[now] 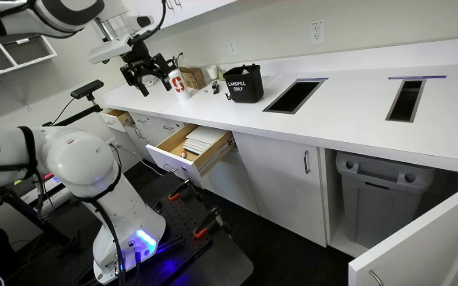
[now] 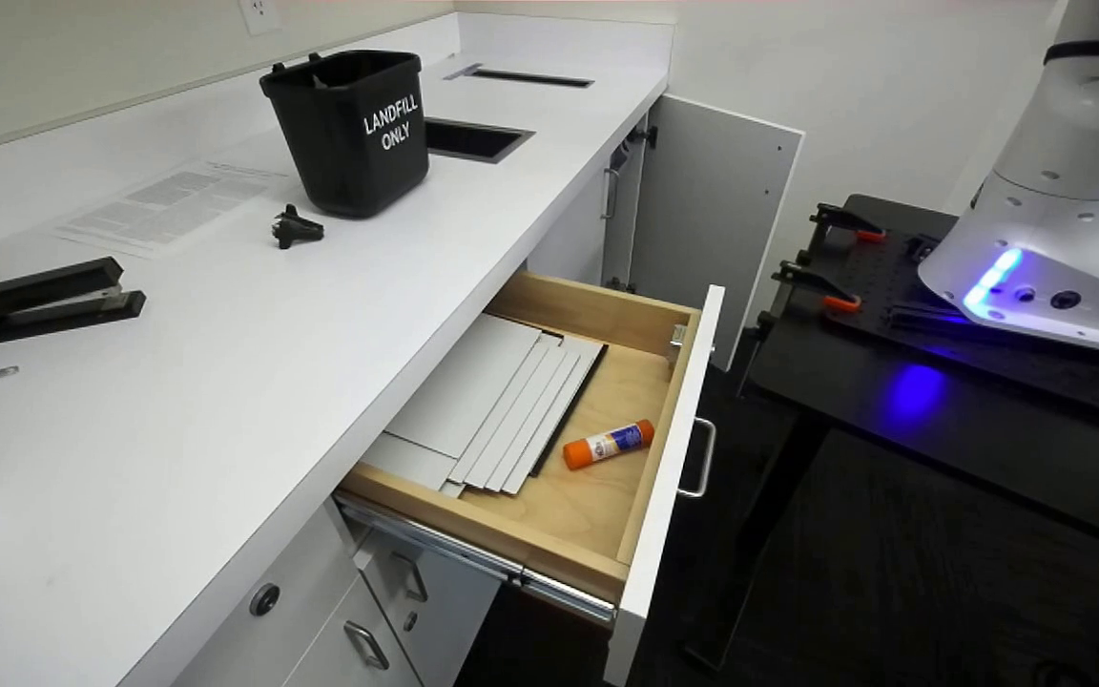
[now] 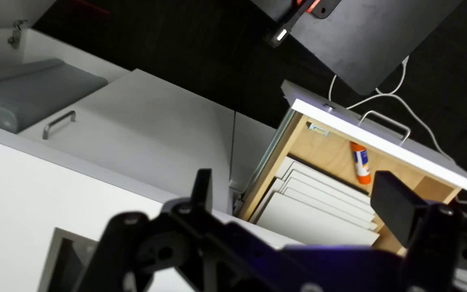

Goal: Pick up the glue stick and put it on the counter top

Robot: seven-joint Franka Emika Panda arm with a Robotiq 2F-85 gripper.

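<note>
The glue stick (image 2: 609, 445), orange at both ends with a white and blue label, lies on the floor of the open wooden drawer (image 2: 689, 410), near its front panel. It also shows in the wrist view (image 3: 361, 163) and, small, in an exterior view (image 1: 183, 154). The white counter top (image 1: 344, 105) runs above the drawer; it also shows in an exterior view (image 2: 254, 382) and the wrist view (image 3: 35, 182). My gripper (image 1: 156, 89) is raised above the counter top, apart from the glue stick. In the wrist view its fingers (image 3: 292, 178) are wide apart with nothing between them.
A stack of white boards (image 2: 483, 401) lies in the drawer beside the glue stick. On the counter stand a black landfill bin (image 2: 359, 134), a stapler (image 2: 34, 301), a staple remover (image 2: 297, 227) and a white bottle (image 1: 179, 85). A cabinet door (image 1: 420, 238) stands open.
</note>
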